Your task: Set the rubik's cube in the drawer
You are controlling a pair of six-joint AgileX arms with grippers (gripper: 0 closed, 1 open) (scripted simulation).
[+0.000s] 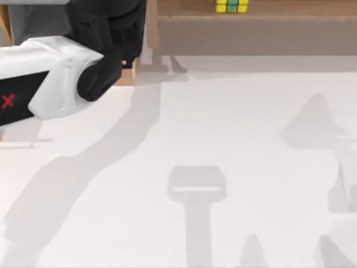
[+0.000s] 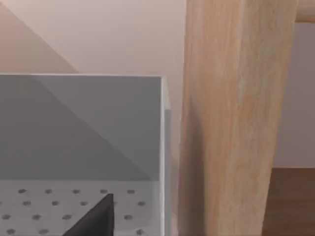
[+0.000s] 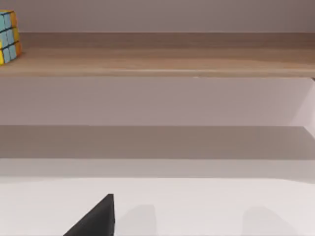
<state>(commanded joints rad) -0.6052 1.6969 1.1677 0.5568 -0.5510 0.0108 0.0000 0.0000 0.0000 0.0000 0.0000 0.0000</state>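
The rubik's cube [image 1: 232,5] sits on the long brown wooden shelf [image 1: 290,8] at the far edge of the bench [image 1: 223,123], right of the middle in the top view. From the right wrist view it rests near one end of that shelf, touching the board and apart from everything else.

The left arm [image 1: 50,78] reaches across the top view's left side to the far left corner, its dark wrist hanging over the drawer [image 2: 98,123]. The left wrist view looks into the drawer's grey inside with its dotted floor, just beside a pale wooden upright [image 2: 236,113]. A dark fingertip of the left pincer [image 2: 96,219] shows low in that view; I cannot tell whether this pincer is released or clenched. It carries nothing that I can see.

The right pincer [image 3: 96,219] shows as one dark fingertip over the bare bench, facing the shelf; whether it is released or clenched cannot be told either.

The drawer appears to be open already, so the step in hand is likely fetching the cube. To do it well, the arm nearer the cube should come at it level with the shelf board, fingers spread wider than the cube, close on two opposite faces, and lift clear of the shelf before carrying it left. The left arm ought to leave the drawer's mouth free first.
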